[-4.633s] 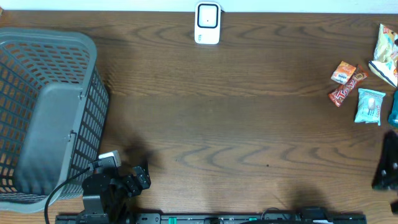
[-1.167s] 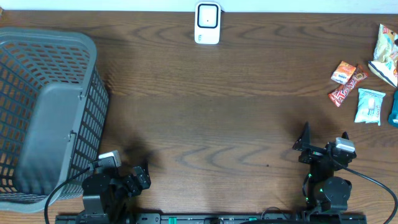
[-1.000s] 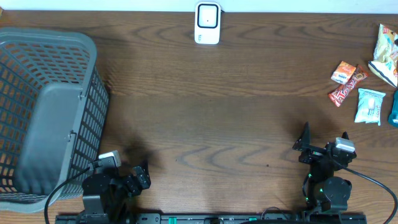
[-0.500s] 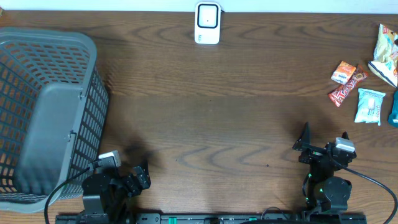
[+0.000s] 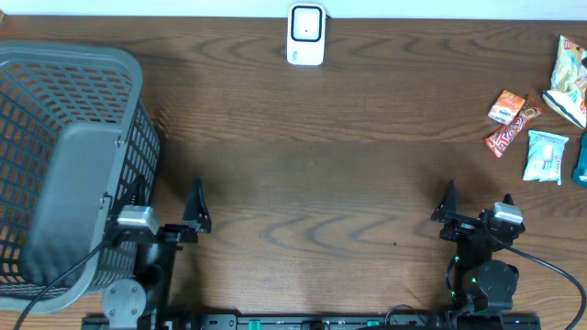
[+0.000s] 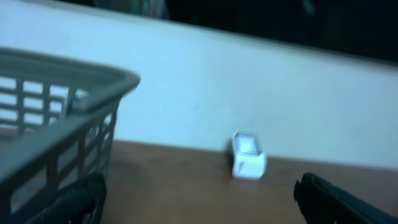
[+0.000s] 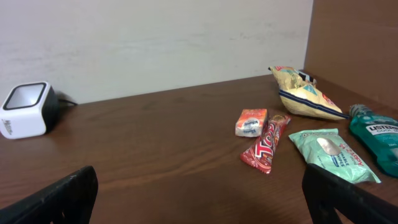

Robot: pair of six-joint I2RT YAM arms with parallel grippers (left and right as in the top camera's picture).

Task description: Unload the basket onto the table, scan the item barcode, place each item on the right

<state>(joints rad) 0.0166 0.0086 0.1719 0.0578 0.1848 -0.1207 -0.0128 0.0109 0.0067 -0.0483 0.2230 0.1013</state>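
Wood table (image 5: 321,183): items sit far right, red bar (image 5: 507,134) nearest right gripper (image 5: 477,213); scanner (image 5: 306,35) far centre. Both grippers empty, jaws wide; left gripper (image 5: 165,218) by basket (image 5: 73,49). Best to pick bar across narrow width, w/o nudging orange packet (image 5: 505,106), barcode side left uncovered.

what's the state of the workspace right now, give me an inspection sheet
surface: dark brown wooden table, no spills seen.
job's things: white box-shaped barcode scanner at far edge; far right lie a small orange packet, red candy bar, pale green pouch, yellow-and-white snack bag, teal mouthwash bottle.
clutter: grey plastic mesh basket at left, nothing seen inside.
grippers: left gripper and right gripper open, empty, near front edge.
cables: left arm's black cable; right arm's black cable.
surroundings: white wall behind table.
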